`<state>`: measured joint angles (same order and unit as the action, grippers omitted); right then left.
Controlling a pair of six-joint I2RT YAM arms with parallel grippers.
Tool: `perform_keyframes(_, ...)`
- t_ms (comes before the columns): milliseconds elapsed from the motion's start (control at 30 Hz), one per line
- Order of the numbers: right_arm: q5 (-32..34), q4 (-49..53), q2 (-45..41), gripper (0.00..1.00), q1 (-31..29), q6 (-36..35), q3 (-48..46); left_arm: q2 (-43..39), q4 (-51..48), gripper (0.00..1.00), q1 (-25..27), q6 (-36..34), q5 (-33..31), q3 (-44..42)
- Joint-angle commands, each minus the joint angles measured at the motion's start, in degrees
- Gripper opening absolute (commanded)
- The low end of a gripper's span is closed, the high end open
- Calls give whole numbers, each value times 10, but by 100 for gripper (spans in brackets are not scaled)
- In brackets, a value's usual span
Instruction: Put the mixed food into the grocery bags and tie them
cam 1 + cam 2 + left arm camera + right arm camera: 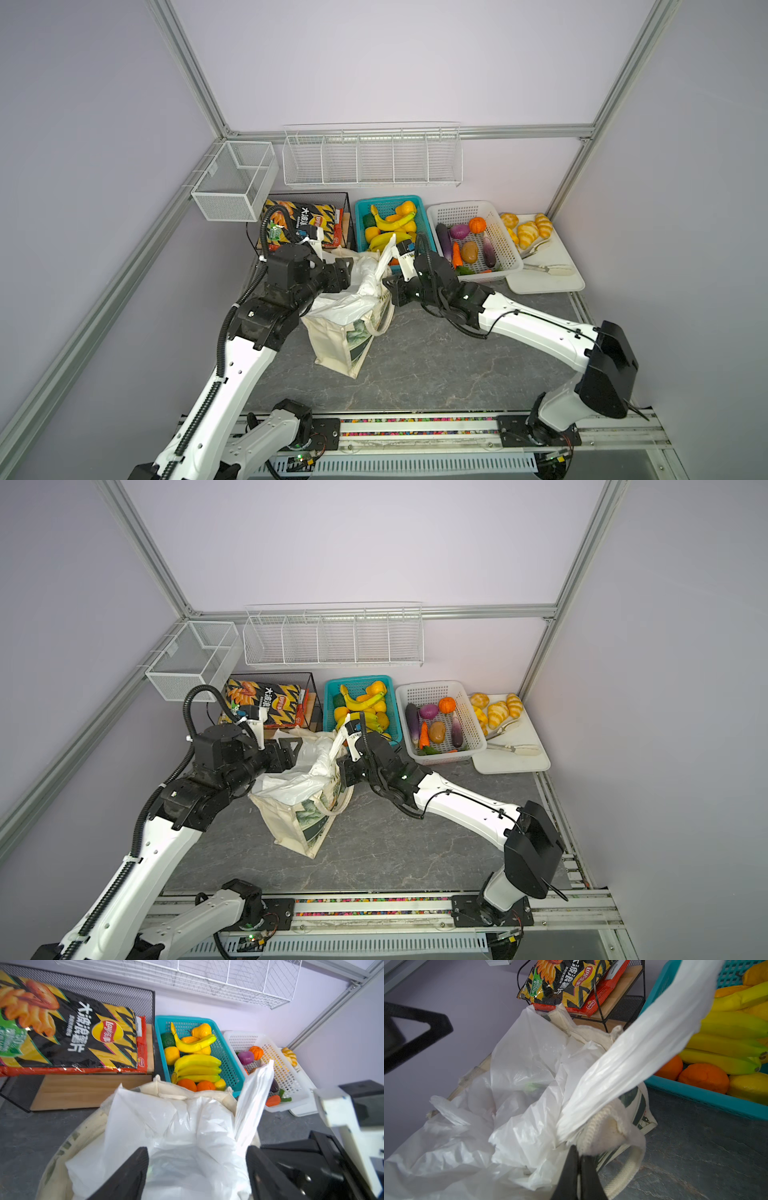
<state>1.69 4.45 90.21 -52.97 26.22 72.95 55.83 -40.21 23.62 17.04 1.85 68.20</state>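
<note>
Tying is judged in hand: the handle (633,1053) of the bag (345,307), at 3 o'clock of the tote (332,349), is pinched by the right pincer (579,1167), and the opposite one is to be caught by the spread left pincer (195,1167).

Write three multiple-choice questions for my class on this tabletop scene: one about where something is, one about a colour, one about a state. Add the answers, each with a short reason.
1. Where is the white plastic bag?
A) on the white tray
B) inside the cream canvas tote
C) in the wire rack

2. What colour is the basket holding the bananas?
A) teal
B) red
C) black

3. How is the left gripper?
A) shut tight
B) open
C) out of every view

Answers:
1 B: both top views show it stuffed into the tote's mouth.
2 A: its mesh walls are teal.
3 B: the left wrist view shows its fingers standing apart, with plastic between them.
</note>
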Motion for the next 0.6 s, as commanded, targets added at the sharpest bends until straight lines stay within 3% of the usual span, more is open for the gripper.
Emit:
perform_keyframes(0, 12, -29, -27, 7, 4, -16, 3, -9, -137, 71, 8, 18, 54, -5)
perform_keyframes(233, 9, -31, -23, 7, 4, -12, 1, 19, -216, 71, 21, -13, 53, -23)
perform_keyframes(567, -4, -33, -29, 7, 4, -11, -1, 174, -134, 70, 20, -24, 18, -53)
